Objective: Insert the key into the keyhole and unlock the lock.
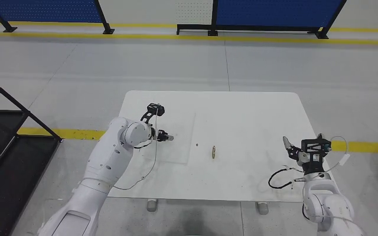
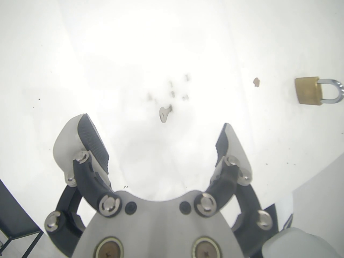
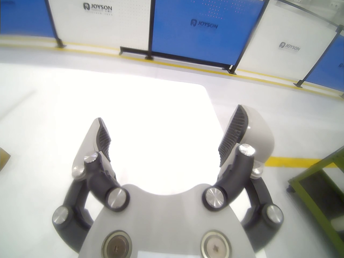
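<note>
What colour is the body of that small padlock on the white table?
Brass-gold padlock body, silver shackle; clearest in the left wrist view.

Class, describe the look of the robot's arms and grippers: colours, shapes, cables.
Both arms are smooth, rounded white shells: left arm, right arm. Each trails a dark cable. The left gripper and right gripper match: silver plate, black linkages, shiny round pins, curved silver jaws with ribbed black pads.

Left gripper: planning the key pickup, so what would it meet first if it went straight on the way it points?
Most likely the key, lying on the table just ahead between the fingers of the open left gripper; depth is unclear. The padlock sits well off that line.
</note>
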`<state>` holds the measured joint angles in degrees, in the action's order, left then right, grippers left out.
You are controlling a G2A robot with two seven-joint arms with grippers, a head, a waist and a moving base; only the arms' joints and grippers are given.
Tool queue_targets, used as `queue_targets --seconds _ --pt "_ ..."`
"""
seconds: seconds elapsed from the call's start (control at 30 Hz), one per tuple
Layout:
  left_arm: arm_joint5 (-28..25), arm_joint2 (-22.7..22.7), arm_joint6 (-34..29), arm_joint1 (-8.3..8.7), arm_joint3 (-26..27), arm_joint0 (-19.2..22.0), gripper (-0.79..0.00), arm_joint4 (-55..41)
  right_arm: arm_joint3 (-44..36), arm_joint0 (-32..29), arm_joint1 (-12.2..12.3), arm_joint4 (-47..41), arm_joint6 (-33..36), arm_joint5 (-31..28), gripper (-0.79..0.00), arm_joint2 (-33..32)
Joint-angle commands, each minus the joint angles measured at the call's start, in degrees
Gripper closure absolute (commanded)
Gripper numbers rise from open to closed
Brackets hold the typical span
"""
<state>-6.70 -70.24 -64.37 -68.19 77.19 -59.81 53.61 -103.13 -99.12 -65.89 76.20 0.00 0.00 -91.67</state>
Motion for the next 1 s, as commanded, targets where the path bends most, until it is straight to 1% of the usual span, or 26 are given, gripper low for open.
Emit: queue_targets --seconds 0.0,0.13,0.17,0.2,0.23,0.27,0.33,0.4,0.5,0.57,0.97 --pt "-0.1 0.3 0.2 -0.06 -1.0 0.3 -0.785 -0.3 0.0 0.0 0.0 0.0 0.0 0.0 -0.785 0.0" --pt "-0.6 0.9 0.4 -0.14 -2.5 1.1 -0.785 -1.3 0.0 0.0 0.0 0.0 0.0 0.0 -0.785 0.0" --pt "-0.7 1.0 0.4 -0.15 -2.7 1.3 -0.733 -1.5 0.0 0.0 0.0 0.0 0.0 0.0 -0.785 0.0" --pt "-0.8 1.1 0.4 -0.16 -2.9 1.4 -0.594 -1.8 0.0 0.0 0.0 0.0 0.0 0.0 -0.785 0.0" --pt "-0.9 1.1 0.5 -0.16 -3.1 1.5 -0.477 -2.1 0.0 0.0 0.0 0.0 0.0 0.0 -0.785 0.0" --pt "-1.1 1.2 0.5 -0.16 -3.2 1.7 -0.394 -2.3 0.0 0.0 0.0 0.0 0.0 0.0 -0.785 0.0" --pt "-1.2 1.3 0.5 -0.15 -3.5 1.9 -0.354 -2.6 0.0 0.0 0.0 0.0 0.0 0.0 -0.785 0.0" --pt "-1.2 1.4 0.5 -0.15 -3.7 2.1 -0.332 -3.0 0.0 0.0 0.0 0.0 0.0 0.0 -0.785 0.0" --pt "-1.1 1.6 0.7 -0.13 -3.9 2.3 -0.329 -3.3 0.0 0.0 0.0 0.0 0.0 0.0 -0.785 0.0" --pt "-0.8 1.9 0.7 -0.15 -4.1 2.4 -0.302 -3.4 0.0 0.0 0.0 0.0 0.0 0.0 -0.785 0.0" --pt "-0.8 2.8 0.6 -0.05 -5.5 3.0 -0.268 -4.4 0.0 0.0 0.0 0.0 0.0 0.0 -0.785 0.0"
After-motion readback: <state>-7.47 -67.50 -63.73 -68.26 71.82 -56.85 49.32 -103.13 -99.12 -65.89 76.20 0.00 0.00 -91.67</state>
